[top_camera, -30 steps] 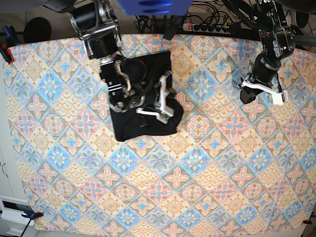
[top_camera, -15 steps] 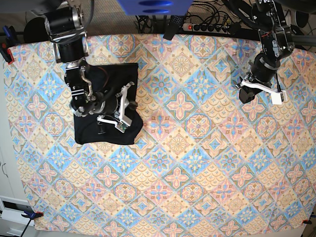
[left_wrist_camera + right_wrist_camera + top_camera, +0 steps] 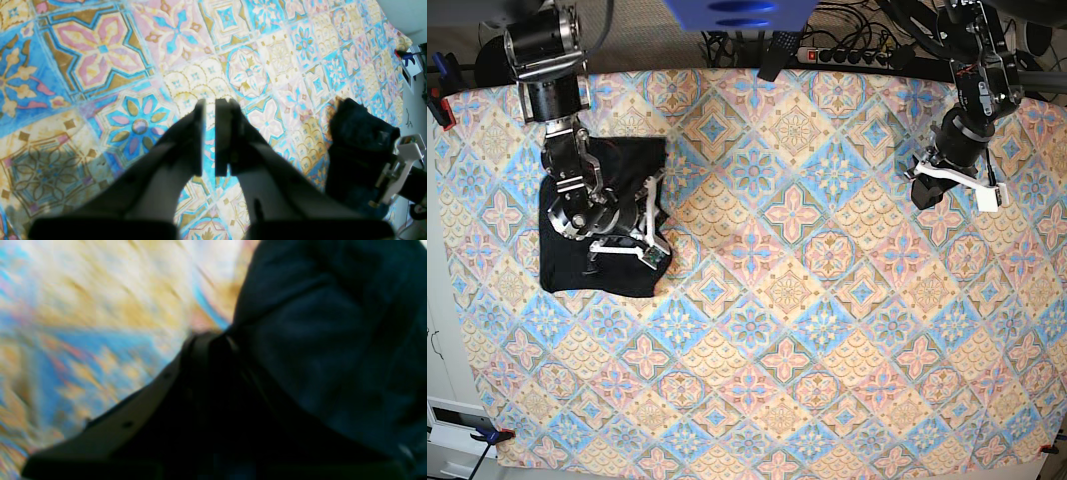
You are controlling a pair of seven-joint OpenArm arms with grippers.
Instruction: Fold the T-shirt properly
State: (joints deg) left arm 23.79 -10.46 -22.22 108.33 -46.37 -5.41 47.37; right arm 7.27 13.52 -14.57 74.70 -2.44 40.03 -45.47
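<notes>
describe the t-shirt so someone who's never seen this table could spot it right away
Start from the big patterned tablecloth covering the whole table, then go to its far left side in the base view, under the right pincer. The T-shirt is the folded, plain black cloth bundle there, the only dark, unpatterned patch on the colourful tiles.

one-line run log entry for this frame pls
stage: moving folded T-shirt toward the cloth's left edge | right tool: shut on T-shirt | left tool: shut, empty, above tablecloth

I found no readable text, no labels, no brands, no numbers, no signs in any view
</notes>
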